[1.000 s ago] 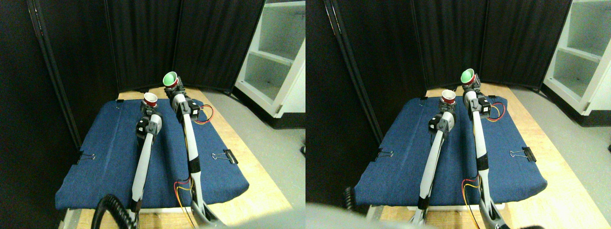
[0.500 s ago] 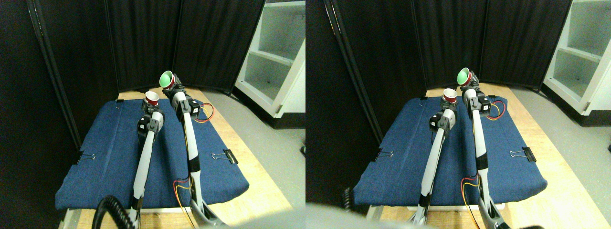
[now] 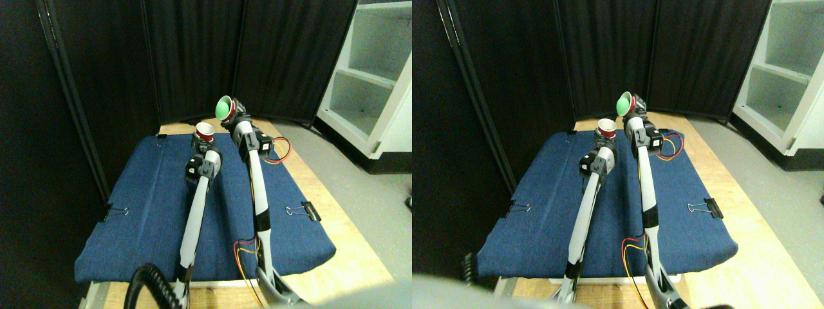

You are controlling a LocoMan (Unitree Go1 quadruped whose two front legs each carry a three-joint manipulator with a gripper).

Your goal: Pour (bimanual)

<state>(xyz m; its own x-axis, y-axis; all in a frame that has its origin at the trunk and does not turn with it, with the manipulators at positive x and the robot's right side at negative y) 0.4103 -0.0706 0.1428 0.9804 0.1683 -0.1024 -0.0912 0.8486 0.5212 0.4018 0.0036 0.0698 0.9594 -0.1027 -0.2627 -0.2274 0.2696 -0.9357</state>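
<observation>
The green cup [image 3: 224,107] has tipped more since before, its mouth pointing left and down toward the red cup [image 3: 205,132]. Right gripper [image 3: 233,114] squeezes it; left gripper [image 3: 205,144] squeezes the red cup, upright above the bench [image 3: 347,257]

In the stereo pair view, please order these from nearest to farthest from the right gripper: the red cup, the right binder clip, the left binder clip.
From the right gripper:
1. Red cup, just to its left, held up by the left manipulator.
2. Right binder clip, on the cloth's right edge.
3. Left binder clip, on the cloth's left edge, slightly farther.
</observation>
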